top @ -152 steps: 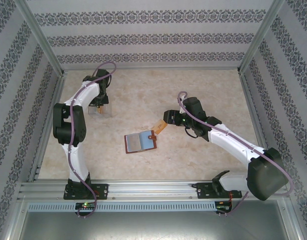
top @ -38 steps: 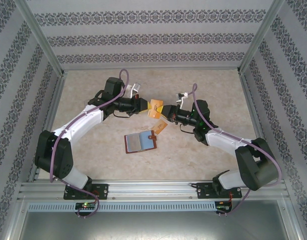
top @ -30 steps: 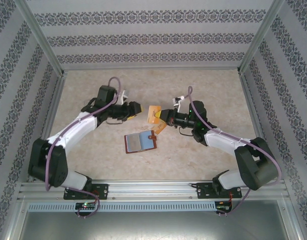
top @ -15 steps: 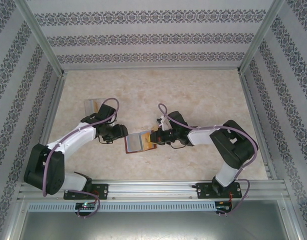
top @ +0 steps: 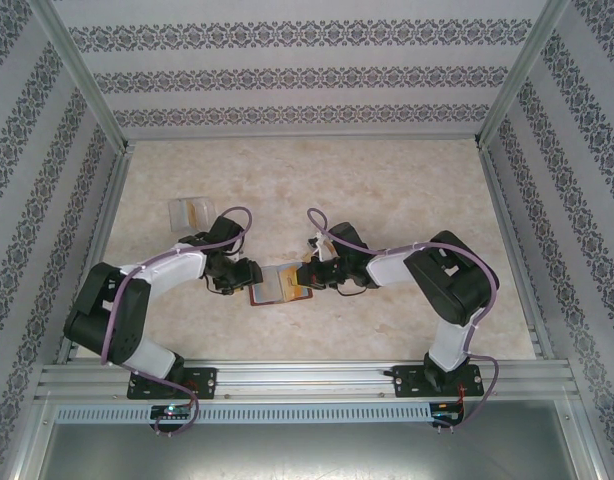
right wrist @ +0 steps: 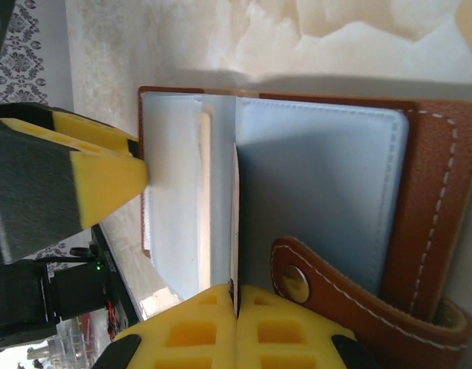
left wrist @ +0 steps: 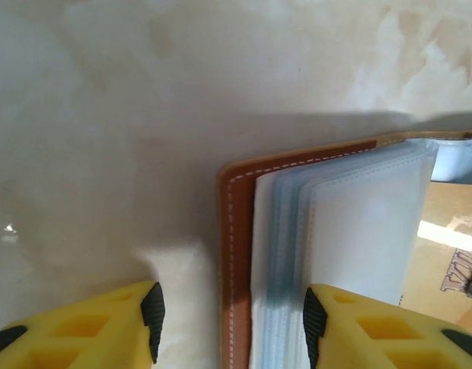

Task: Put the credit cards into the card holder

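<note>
Card holder (top: 280, 285) lies open mid-table; left gripper (left wrist: 232, 315), jaws apart, straddles its left cover edge; right gripper (right wrist: 236, 296) pinches orange-tan credit card (right wrist: 234, 215) edgewise over the pockets. Beyond, far left, lie silvery-grey credit cards (top: 190, 212).

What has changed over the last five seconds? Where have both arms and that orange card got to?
The right fingers, shut on the orange-tan card, brought it down from mid-air to the open card holder. The left fingers left the pale cards at the back left and came down open, astride the holder's left edge. Holder and pale cards stayed put.
</note>
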{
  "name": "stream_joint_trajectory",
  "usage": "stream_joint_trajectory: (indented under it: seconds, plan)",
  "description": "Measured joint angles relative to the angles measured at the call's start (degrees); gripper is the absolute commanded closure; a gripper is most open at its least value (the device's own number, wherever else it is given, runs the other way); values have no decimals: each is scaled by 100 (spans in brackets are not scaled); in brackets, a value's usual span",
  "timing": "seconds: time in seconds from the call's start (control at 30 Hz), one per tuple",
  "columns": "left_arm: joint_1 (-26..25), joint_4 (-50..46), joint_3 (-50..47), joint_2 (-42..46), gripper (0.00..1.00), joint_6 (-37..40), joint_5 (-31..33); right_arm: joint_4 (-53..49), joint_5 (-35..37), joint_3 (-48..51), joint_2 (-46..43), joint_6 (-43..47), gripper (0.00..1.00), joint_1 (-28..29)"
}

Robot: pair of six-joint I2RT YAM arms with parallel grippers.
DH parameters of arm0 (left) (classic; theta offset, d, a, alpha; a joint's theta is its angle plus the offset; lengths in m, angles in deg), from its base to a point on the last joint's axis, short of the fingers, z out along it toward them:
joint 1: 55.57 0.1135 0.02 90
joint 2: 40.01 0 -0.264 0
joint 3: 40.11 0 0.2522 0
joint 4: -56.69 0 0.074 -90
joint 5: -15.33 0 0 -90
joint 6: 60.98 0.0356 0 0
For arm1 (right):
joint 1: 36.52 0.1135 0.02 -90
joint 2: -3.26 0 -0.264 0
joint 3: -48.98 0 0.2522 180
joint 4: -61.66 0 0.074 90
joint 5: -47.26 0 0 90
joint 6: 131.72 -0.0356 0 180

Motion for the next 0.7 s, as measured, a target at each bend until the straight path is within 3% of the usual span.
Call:
stream_joint_trajectory:
  seconds: [0.33, 0.7]
  plan:
    - [-22, 79, -20, -116, 68, -20, 79, 153, -98, -4, 2, -39, 100, -4]
    - [-26, -28, 46, -168, 68, -15, 151, 195, -192, -39, 2, -92, 100, -2]
